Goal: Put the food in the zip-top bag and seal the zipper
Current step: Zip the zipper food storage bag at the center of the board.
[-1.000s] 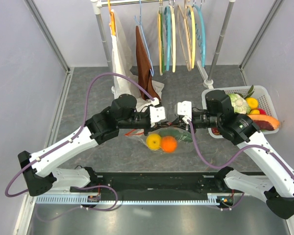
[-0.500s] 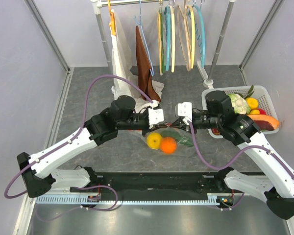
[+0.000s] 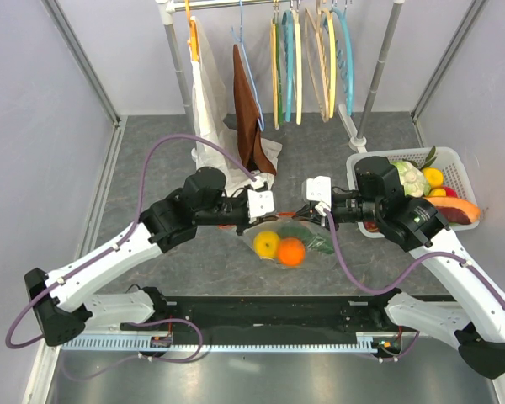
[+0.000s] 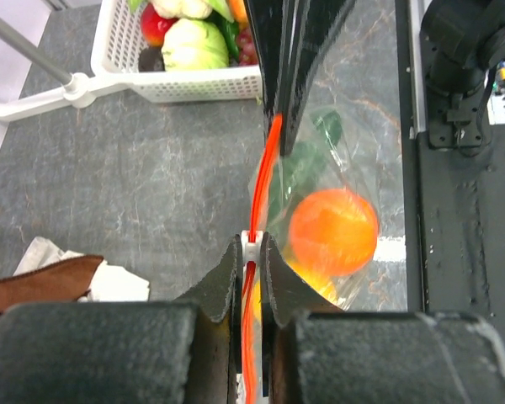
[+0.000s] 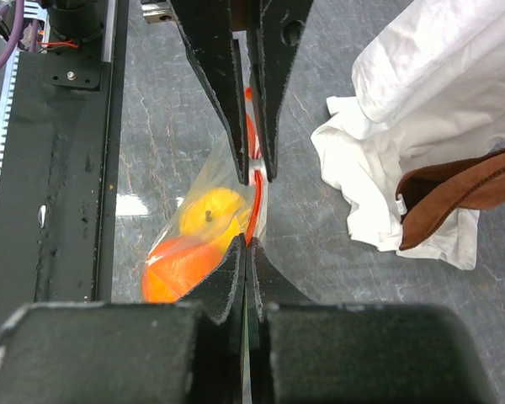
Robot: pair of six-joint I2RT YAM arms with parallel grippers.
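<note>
Reading is hard here: the small white tag (image 5: 399, 204) by the brown cloth (image 5: 471, 189) is too tiny to make out.

The top view shows both arms meeting in the middle of the grey stone-look table (image 3: 151, 168). The clear crinkly plastic bag (image 3: 321, 252) lies there, just under the two grippers. Inside it sit the round orange (image 3: 291, 251), the yellow fruit (image 3: 267, 243) on its left, and the dark green cucumber (image 3: 310, 237) just behind them. Only this view shows the coloured curved hangers (image 3: 311, 59) on the far rail. It also shows the white slatted plastic basket (image 3: 454, 162) on the right, with the pale green cabbage (image 3: 411, 178) in it.

The wrist views show the pinching up close, which the top view cannot. In the left wrist view, the thin orange-red zipper strip (image 4: 269, 160) runs in a line from one gripper to the other. The left gripper (image 4: 251, 246) is closed tight on this strip, with only a thin slit between its black fingers. The right gripper (image 4: 278, 126) pinches the same strip farther along. The orange shows through the plastic on the near side of the strip.

The right wrist view shows the right gripper's fingers pressed fully together on the strip. This view also shows the white cloth garment (image 5: 421, 76) bunched on the table, on the far side of the bag.
</note>
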